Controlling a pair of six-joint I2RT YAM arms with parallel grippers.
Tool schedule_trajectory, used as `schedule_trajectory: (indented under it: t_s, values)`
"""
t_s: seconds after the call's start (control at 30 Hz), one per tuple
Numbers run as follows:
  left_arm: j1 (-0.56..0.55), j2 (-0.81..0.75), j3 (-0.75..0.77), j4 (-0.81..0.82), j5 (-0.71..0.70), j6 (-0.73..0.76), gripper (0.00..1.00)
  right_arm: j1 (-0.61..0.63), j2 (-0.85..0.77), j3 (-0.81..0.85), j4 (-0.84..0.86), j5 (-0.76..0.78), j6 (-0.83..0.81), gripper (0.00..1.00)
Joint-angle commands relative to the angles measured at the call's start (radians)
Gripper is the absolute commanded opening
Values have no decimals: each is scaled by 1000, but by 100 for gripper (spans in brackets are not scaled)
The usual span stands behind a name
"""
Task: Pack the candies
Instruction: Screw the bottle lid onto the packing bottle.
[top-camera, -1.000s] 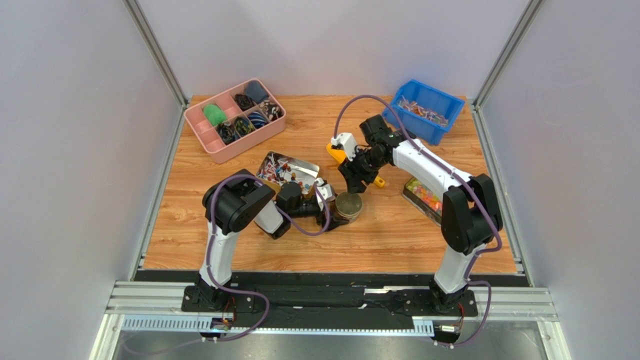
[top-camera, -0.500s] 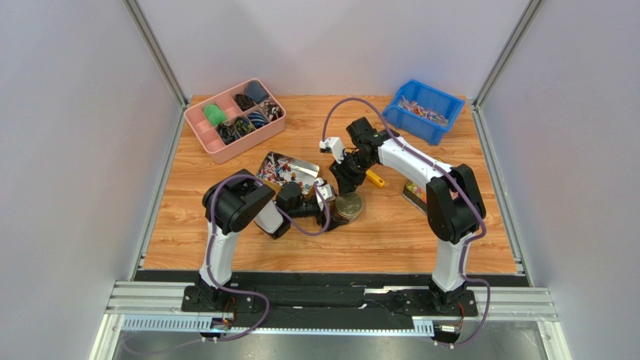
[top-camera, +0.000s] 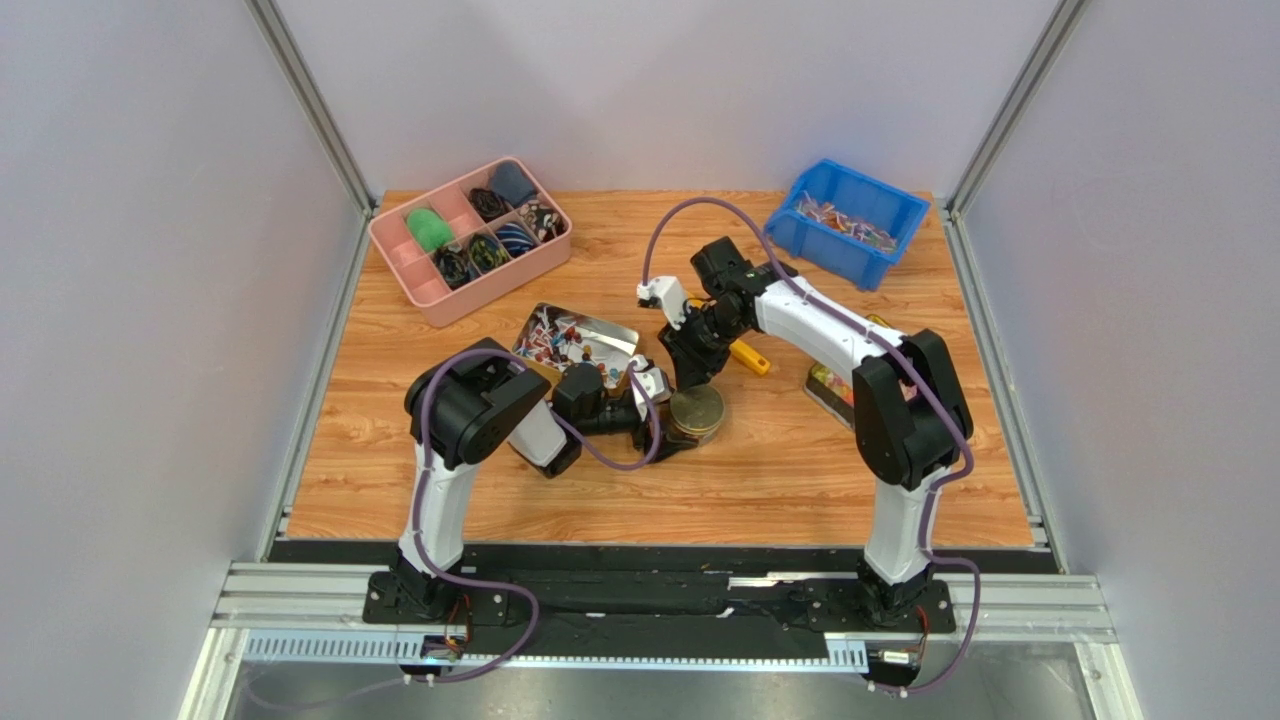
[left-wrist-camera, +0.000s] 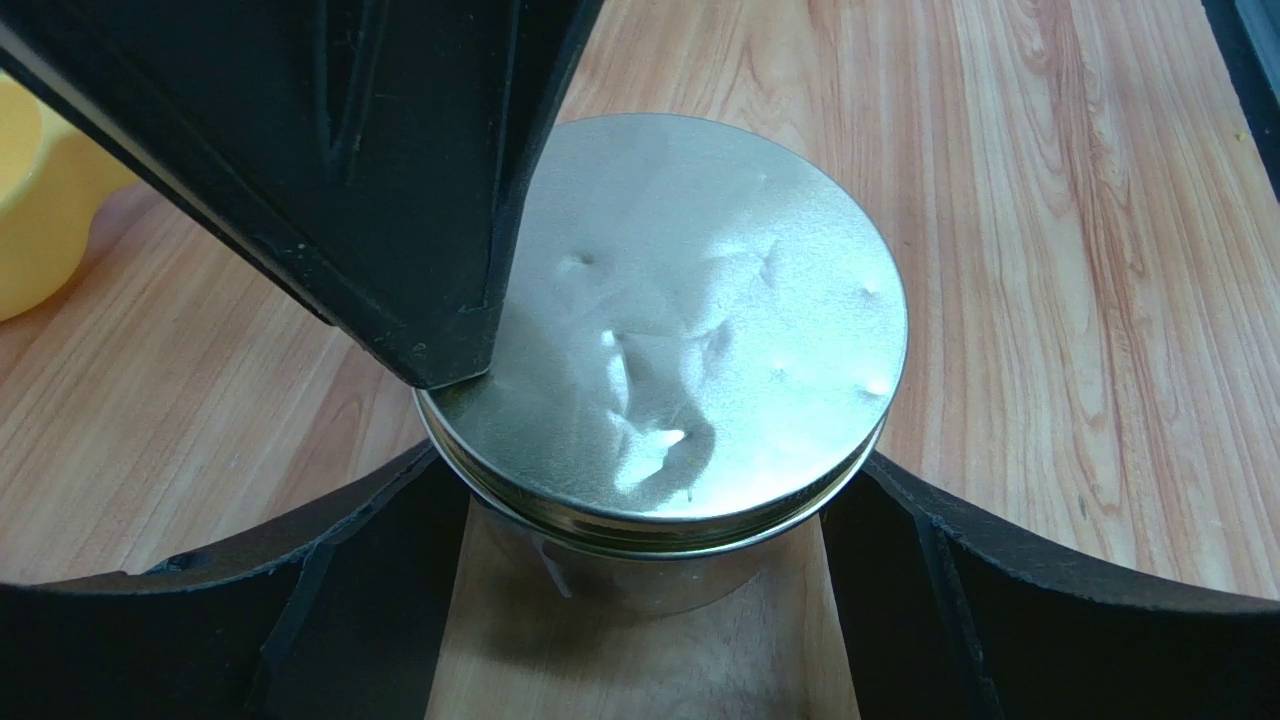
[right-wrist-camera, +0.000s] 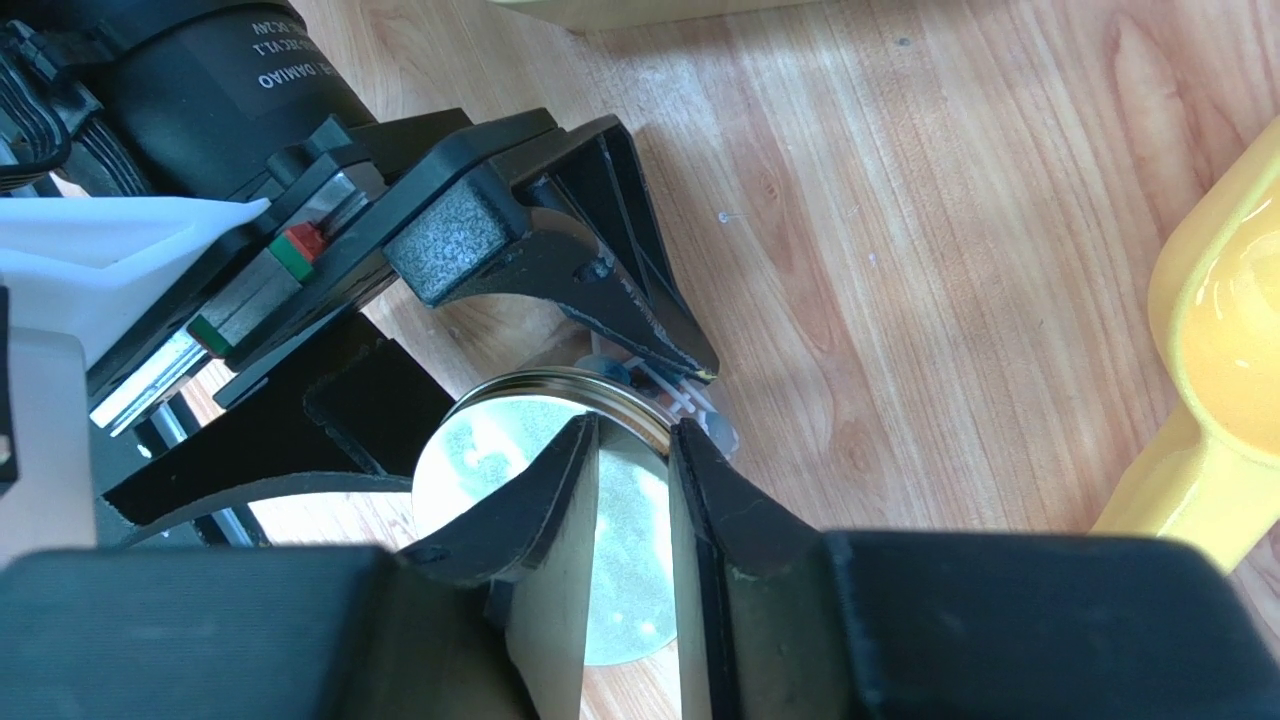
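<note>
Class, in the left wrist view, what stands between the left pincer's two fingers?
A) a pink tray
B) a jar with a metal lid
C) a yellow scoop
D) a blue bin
B: the jar, capped in round silver metal, stands between the two black fingers of the left pincer.

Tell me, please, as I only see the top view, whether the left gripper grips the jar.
Observer: Yes; the left wrist view shows the left gripper closed on the jar, fingers against both sides under the lid.
Operator: Is the lid intact?
Observer: It is dented in several spots.
Operator: Does the right gripper hold anything?
Observer: No; the right wrist view shows the right gripper with fingers nearly together over the lid, nothing between.
</note>
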Motion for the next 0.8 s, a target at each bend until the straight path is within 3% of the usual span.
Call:
schedule_trajectory:
  t_s: [0.0, 0.77]
  values:
    - [5, -21, 22, 21, 2, 23, 57, 2, -36, -39, 7, 37, -12, 25]
    - [8, -24, 23, 12, -5, 21, 56, -63, -191, -224, 0, 81, -21, 24]
